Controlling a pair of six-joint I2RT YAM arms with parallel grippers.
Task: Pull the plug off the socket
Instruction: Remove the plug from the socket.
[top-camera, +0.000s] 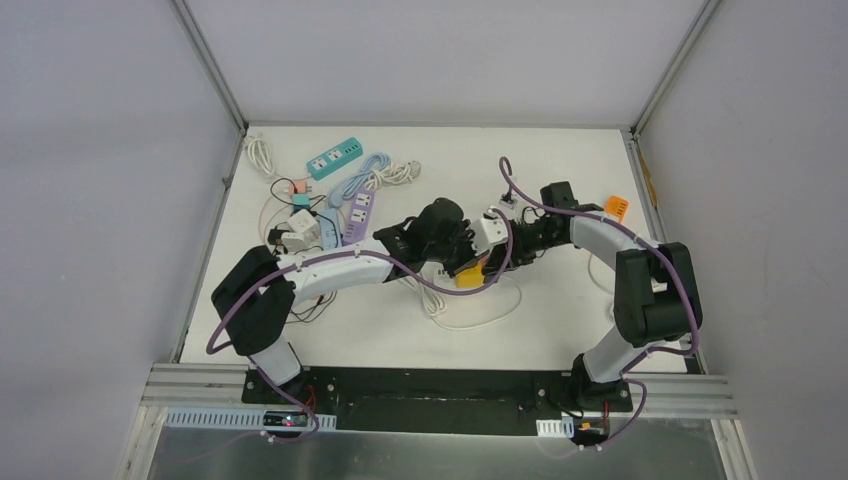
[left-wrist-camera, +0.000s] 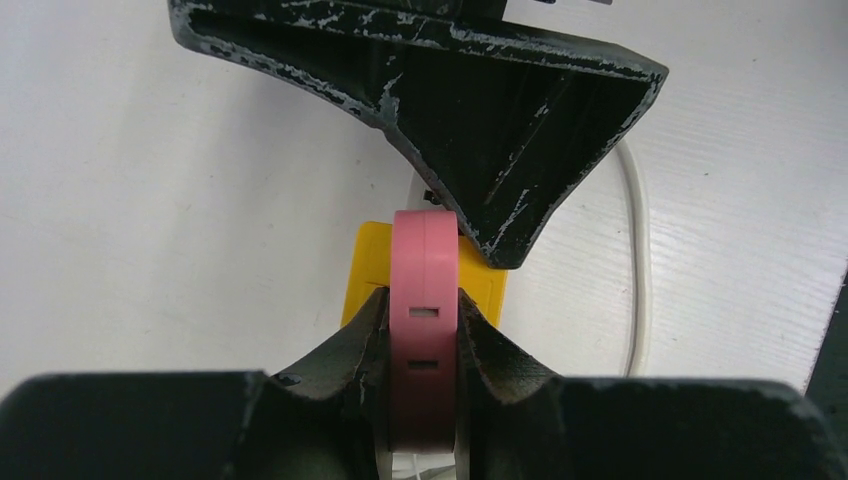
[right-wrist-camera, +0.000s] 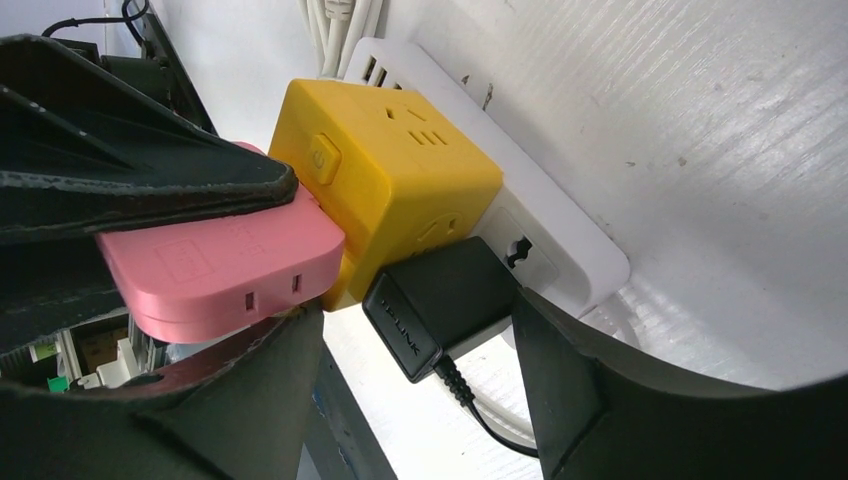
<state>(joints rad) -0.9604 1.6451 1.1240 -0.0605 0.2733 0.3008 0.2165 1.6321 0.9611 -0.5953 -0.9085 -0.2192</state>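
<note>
Left pincer (left-wrist-camera: 423, 302) clamped tight on the pink plug (left-wrist-camera: 424, 255).
The plug sits in the yellow socket cube (right-wrist-camera: 400, 190), mid-worktop (top-camera: 560, 170), midway between the side edges. The right pincer (right-wrist-camera: 418, 312) stands wide astride the cube and black adapter (right-wrist-camera: 440, 295); whether it grips cannot be told.

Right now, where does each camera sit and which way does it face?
Top external: above and behind the bases, looking down at the table; left arm and right arm show.
Left wrist: looks along the left gripper, shut on the pink plug.
Right wrist: looks past the open right gripper at the yellow socket cube.
Shared: both wrist views show plug and cube.
</note>
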